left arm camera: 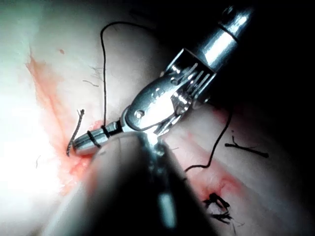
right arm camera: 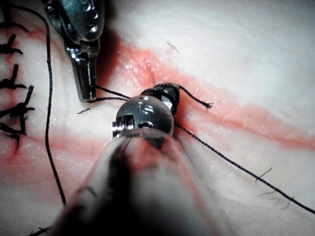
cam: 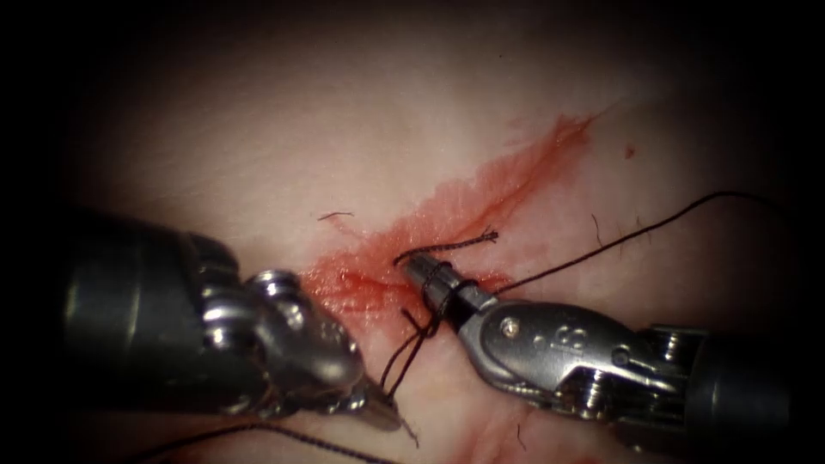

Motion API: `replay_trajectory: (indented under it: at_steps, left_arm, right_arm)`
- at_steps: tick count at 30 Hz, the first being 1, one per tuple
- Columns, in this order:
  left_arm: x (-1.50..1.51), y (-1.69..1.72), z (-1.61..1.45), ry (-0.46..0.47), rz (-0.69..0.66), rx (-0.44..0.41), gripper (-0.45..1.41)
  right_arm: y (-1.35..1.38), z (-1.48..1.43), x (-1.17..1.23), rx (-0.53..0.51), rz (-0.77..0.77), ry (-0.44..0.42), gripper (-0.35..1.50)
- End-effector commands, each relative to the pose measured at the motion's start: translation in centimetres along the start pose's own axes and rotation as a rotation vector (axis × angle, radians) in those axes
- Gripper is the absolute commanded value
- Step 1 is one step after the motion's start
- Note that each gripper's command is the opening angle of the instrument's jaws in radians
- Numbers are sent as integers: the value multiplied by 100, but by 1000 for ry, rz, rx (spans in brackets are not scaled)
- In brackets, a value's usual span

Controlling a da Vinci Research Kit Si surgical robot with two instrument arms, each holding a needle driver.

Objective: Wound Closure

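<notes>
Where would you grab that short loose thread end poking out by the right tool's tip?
Probably at the free frayed tip of the thread end, coming from the upper right. It lies over the cut, while its other end is under the loops on the right tool.

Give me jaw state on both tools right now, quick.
Left tool: shut on the thread, below the cut.
Right tool: shut on the thread's short end, with thread looped around its jaws.

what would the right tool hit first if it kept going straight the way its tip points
Probably the red-stained tissue just beyond the right tool, whose shut jaws carry thread loops. Depth is unclear.
</notes>
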Motion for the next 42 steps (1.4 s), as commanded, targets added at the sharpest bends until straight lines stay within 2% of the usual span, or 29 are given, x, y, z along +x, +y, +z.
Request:
replay_trajectory:
  at_steps: [1,3,4,8,10,14,24,25,27,28,29,32,42]
  left_arm:
    - [2,-4,4,-2,5,-4,-45]
    - [2,-6,4,-3,7,-5,-45]
    - [2,-8,3,-2,9,-3,-45]
    - [1,-9,3,0,11,0,-45]
    - [1,-9,3,0,11,0,-45]
    - [2,-9,4,0,10,0,-45]
    - [2,-9,3,-3,10,6,-45]
    - [2,-9,3,-3,10,6,-45]
    - [2,-9,3,-3,10,6,-45]
    - [1,-9,3,-5,10,7,-45]
    - [1,-9,3,-5,10,7,-45]
    - [0,-9,2,-8,11,9,-45]
    - [0,-10,2,-8,11,8,-45]
  right_arm:
    - [-6,1,1,-31,90,-4,-35]
    - [-13,-1,3,-78,254,4,-35]
    - [-18,-1,5,-50,295,3,-35]
    - [-24,1,8,5,379,30,-35]
    - [-24,2,9,8,386,38,-35]
    - [-24,9,9,-15,494,66,-35]
    - [-19,10,7,-82,563,83,-35]
    - [-19,9,6,-84,574,84,-25]
    - [-18,9,6,-84,574,84,-25]
    - [-17,8,4,-89,581,86,-15]
    - [-16,9,4,-94,583,87,-13]
    - [-14,7,3,-137,630,100,-28]
    - [-12,4,-2,-156,693,115,-11]
